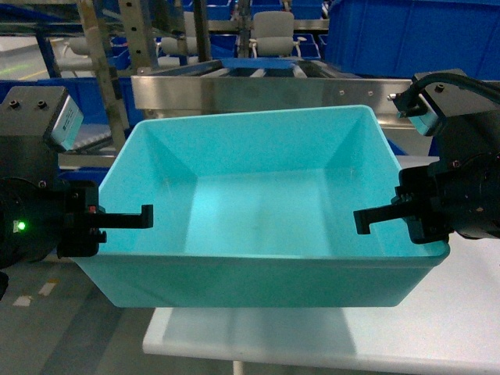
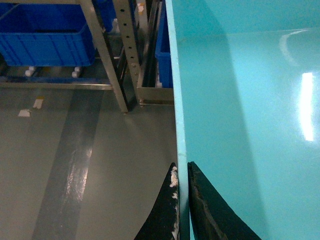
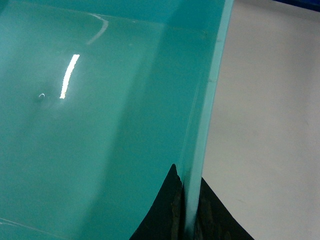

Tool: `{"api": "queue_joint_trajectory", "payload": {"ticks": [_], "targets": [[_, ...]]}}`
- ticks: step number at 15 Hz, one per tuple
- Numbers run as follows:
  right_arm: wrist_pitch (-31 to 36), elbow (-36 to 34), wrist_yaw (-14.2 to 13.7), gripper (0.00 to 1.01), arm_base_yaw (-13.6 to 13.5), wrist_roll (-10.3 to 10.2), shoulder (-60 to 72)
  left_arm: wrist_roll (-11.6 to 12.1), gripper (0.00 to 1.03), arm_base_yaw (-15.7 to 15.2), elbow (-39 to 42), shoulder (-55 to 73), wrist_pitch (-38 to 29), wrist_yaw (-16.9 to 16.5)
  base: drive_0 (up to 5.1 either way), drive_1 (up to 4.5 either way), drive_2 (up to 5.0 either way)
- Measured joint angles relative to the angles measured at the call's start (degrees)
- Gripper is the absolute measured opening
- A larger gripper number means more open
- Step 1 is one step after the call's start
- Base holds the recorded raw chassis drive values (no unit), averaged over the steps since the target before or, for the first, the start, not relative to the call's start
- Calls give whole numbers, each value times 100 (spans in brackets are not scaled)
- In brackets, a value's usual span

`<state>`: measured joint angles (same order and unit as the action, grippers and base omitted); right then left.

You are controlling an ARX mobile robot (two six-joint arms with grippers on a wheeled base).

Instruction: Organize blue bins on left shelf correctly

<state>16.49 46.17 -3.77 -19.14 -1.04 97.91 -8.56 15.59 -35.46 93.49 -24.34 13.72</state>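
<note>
**Both grippers hold a turquoise tub in front of the steel shelf**

A light turquoise plastic tub point(image 1: 262, 207) fills the middle of the head view. It is rectangular, with smooth walls that taper inward to a flat, plain floor and a thin rim. It is empty, and its inside shines with reflected light. Its long axis runs left to right across the robot's front, so one short end faces each arm.

The left gripper point(image 1: 144, 216) is closed on the rim of the tub's left end: the left wrist view shows one black finger point(image 2: 162, 210) outside the wall and the other inside, with the thin rim pinched between them. The right gripper point(image 1: 361, 220) grips the right end the same way, its dark fingers point(image 3: 167, 212) straddling the rim. Both are equally close to the tub, each holding its own end.

The tub appears to be lifted clear, with its right part above a white table point(image 1: 437, 328) and its left part out over the grey floor point(image 1: 55, 328).

The steel shelf point(image 1: 258, 86) lies directly beyond the tub's far long wall, a little higher in the view, with slanted rails running away from the robot. The next move would likely be sideways to the left, short end leading. Dark blue crates point(image 1: 414, 35) stand behind the shelf.
</note>
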Motion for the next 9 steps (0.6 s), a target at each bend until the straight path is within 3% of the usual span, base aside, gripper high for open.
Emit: {"api": "queue_joint_trajectory", "payload": {"ticks": [9], "targets": [[22,0,7,2,0,2,-2,0,2,7,4,0,-20,13,-496,259,238]]}}
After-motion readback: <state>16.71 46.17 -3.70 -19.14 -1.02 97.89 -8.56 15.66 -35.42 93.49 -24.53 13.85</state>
